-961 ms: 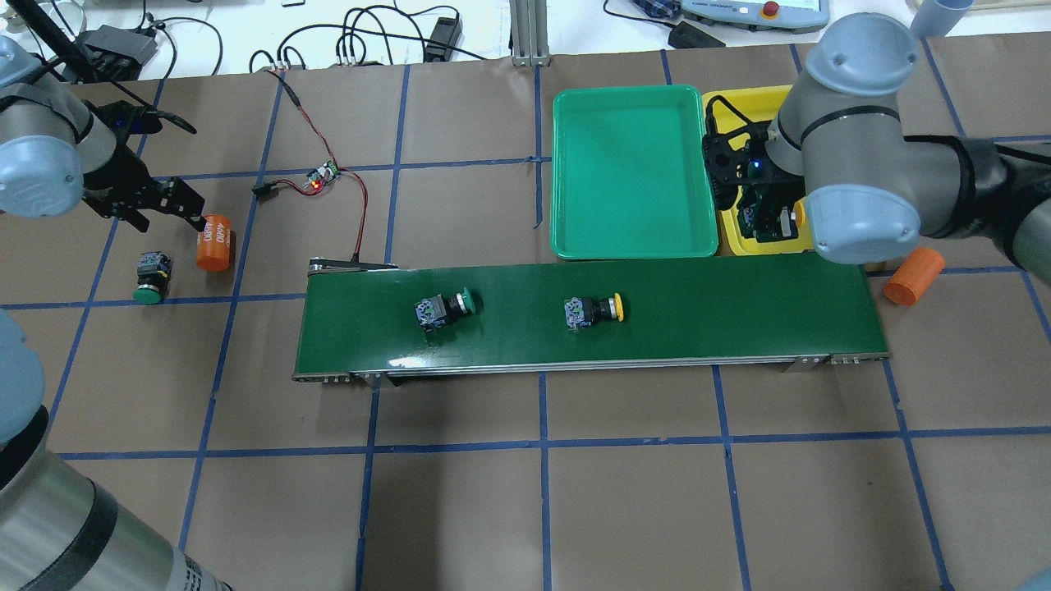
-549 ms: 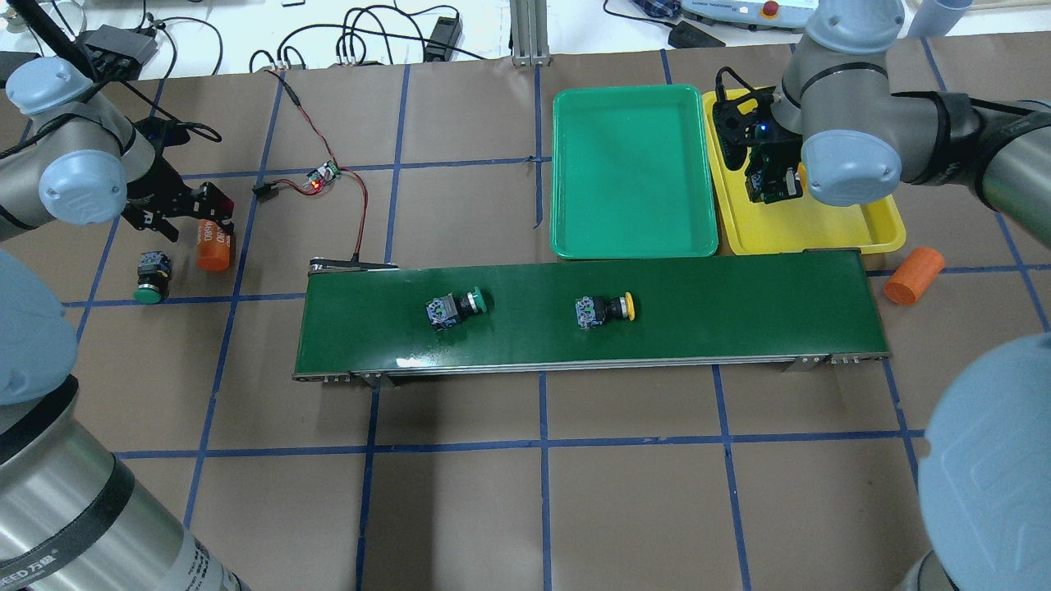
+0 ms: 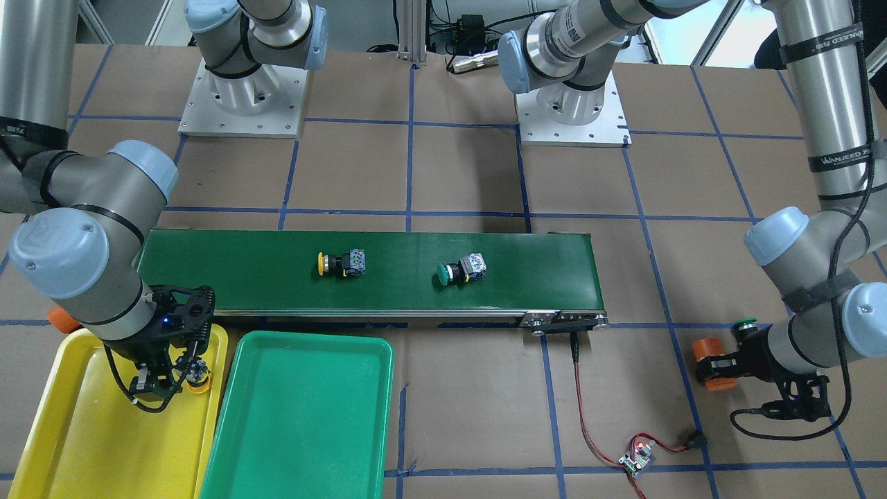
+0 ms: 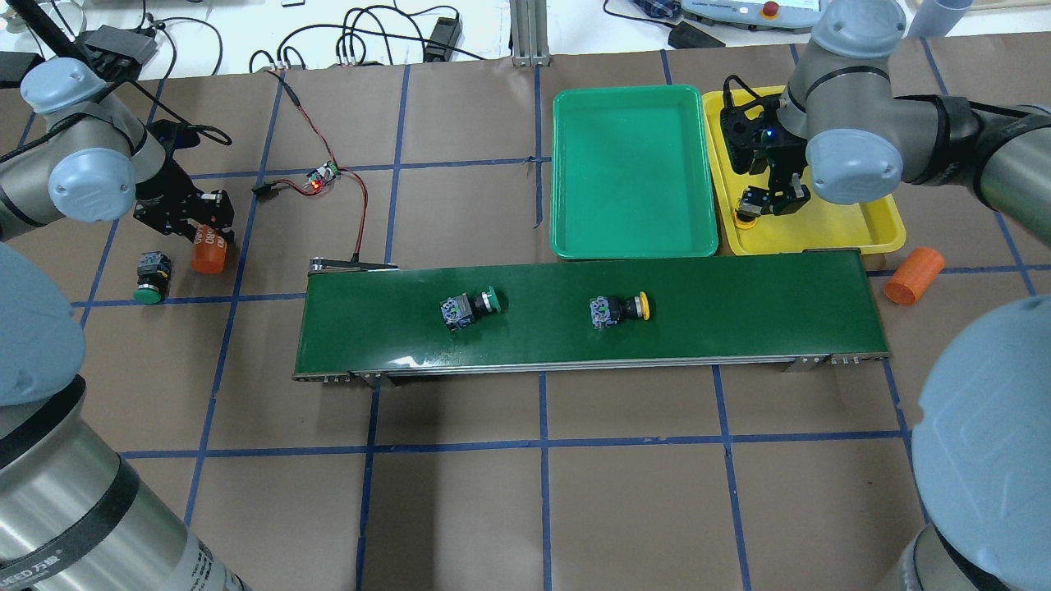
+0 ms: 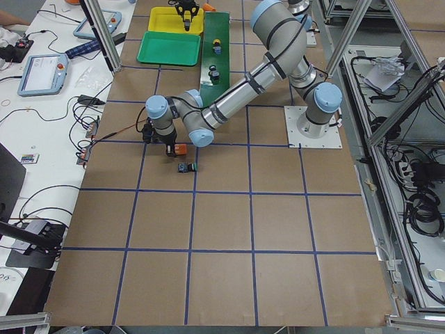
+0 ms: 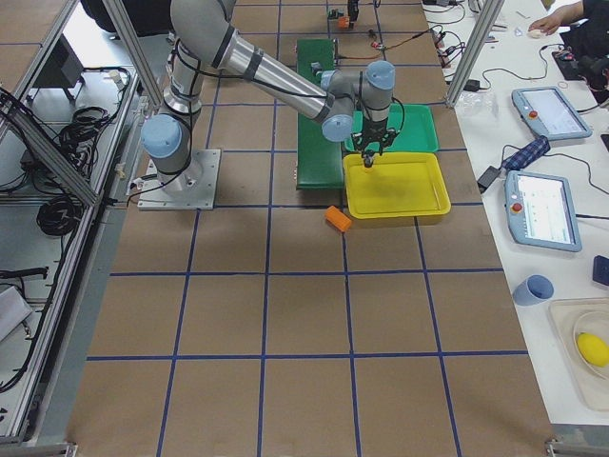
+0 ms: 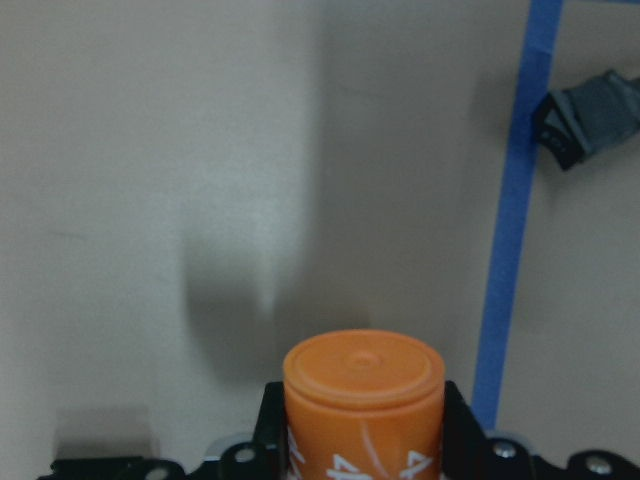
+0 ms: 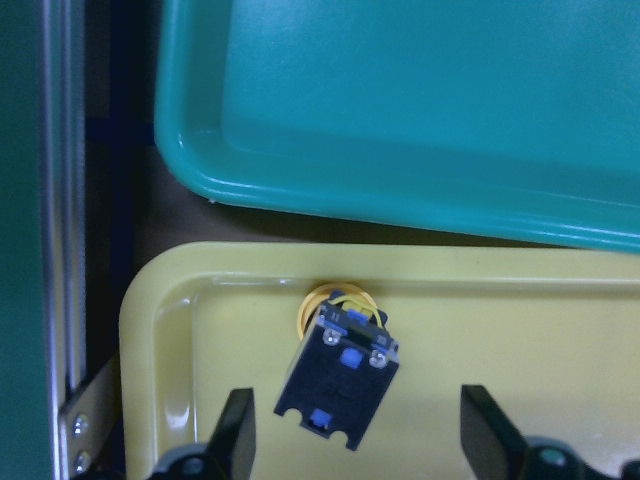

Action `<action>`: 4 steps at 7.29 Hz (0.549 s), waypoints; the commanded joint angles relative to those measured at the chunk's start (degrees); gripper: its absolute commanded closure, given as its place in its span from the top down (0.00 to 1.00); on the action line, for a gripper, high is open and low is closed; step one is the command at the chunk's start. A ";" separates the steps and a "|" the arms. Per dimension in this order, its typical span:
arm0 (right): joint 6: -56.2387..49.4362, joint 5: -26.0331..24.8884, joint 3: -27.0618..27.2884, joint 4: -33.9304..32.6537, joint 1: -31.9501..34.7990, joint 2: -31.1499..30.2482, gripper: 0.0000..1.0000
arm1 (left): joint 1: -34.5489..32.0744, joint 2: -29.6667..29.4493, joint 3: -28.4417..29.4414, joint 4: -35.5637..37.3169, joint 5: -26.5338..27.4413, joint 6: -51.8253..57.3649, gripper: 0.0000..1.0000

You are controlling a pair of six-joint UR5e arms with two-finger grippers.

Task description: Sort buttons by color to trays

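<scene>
My right gripper (image 4: 776, 201) hangs open over the yellow tray (image 4: 854, 226). A yellow button (image 8: 340, 375) lies loose in that tray's corner between the spread fingers (image 8: 235, 430), also visible from the front (image 3: 196, 374). The green tray (image 4: 628, 172) beside it holds nothing. On the conveyor belt (image 4: 739, 312) lie a green button (image 4: 470, 308) and a yellow button (image 4: 617, 309). A second green button (image 4: 150, 279) sits on the table at the far left. My left gripper (image 4: 205, 222) is next to it, shut on an orange "4680" cylinder (image 7: 362, 400).
Another orange cylinder (image 4: 913, 276) lies on the table right of the belt's end. A small circuit board (image 4: 322, 176) with red and black wires runs to the belt's left end. Brown paper with blue tape lines covers the table.
My right gripper shifted within the yellow tray and the yellow button now lies free below it. Both buttons on the belt moved right. My left gripper turned, moved onto the orange cylinder and closed.
</scene>
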 commanded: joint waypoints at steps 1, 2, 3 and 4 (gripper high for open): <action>0.43 0.18 0.18 8.63 0.27 -5.23 1.00 | -1.52 4.56 -1.71 -3.39 0.00 6.88 0.00; 1.30 0.35 0.18 13.03 0.27 -8.22 1.00 | -7.11 8.68 -5.12 -3.74 0.43 12.69 0.00; 3.49 0.70 0.27 17.17 0.53 -11.12 1.00 | -11.95 13.25 -10.81 -3.75 1.31 14.93 0.00; 5.77 2.45 2.09 21.04 1.05 -13.76 1.00 | -15.04 17.47 -16.26 -2.96 0.79 23.21 0.00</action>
